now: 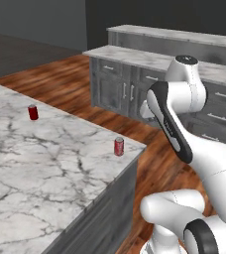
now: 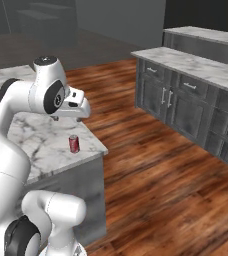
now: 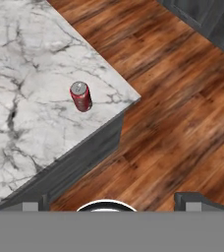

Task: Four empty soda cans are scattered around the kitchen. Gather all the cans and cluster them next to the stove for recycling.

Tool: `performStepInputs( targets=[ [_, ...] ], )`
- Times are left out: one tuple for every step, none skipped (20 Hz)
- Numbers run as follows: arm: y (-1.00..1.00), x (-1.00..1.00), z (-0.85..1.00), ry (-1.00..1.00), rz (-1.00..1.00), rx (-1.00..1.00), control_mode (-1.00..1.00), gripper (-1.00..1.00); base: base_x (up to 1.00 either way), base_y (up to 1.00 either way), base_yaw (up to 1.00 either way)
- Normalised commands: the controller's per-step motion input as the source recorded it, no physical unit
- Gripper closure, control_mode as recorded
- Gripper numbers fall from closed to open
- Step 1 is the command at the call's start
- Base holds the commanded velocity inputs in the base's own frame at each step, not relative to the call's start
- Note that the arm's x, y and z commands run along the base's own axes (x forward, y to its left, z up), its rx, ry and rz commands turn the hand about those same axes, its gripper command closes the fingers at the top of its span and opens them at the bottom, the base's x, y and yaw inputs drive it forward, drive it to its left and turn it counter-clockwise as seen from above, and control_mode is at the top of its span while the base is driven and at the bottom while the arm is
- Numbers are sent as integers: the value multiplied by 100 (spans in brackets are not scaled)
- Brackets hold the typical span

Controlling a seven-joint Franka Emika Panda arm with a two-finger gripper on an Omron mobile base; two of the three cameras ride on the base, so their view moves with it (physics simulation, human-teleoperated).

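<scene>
Two red soda cans are standing upright on the marble bench (image 1: 45, 168): the near can (image 1: 119, 146) is sitting just inside the bench's pointed corner, and the far can (image 1: 33, 112) is resting well apart from it, farther back along the same edge. In the hand view the near can (image 3: 81, 96) is lying ahead of and below the pincer (image 3: 113, 206), well apart from it and a little to the left of its midline, with bare marble all round it. The pincer is standing wide apart, one dark fingertip (image 3: 30, 205) at each lower side of that view, holding nothing. In the right base view the near can (image 2: 74, 144) is sitting beneath the arm's white wrist, close to the bench corner.

Both cans are small smooth cylinders, glossy red with silver tops. The bench top is a flat slab of white marble threaded with grey veins, its sides faced in dark grey panels. The floor (image 2: 156, 190) is showing polished reddish-brown wood planks. Across it, grey cabinets (image 1: 120, 87) with slim metal handles are carrying a pale stone top
</scene>
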Motion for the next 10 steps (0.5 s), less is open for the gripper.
performStepInputs(
  targets=[
    [0,0,0,0,0,0,100,-100,0,0,0],
    [0,0,0,0,0,0,100,-100,0,0,0],
    [0,0,0,0,0,0,100,-100,0,0,0],
    [0,0,0,0,0,0,-100,-100,0,0,0],
    [5,1,0,0,0,-3,-100,-100,0,0,0],
    [8,4,0,0,0,-3,-100,-100,0,0,0],
    [10,7,0,0,5,0,-100,-100,0,0,0],
    [16,13,0,0,7,0,-100,-100,0,0,0],
    [19,15,0,0,9,0,-100,-100,0,0,0],
    [21,18,0,0,9,0,-100,-100,0,0,0]
  ],
)
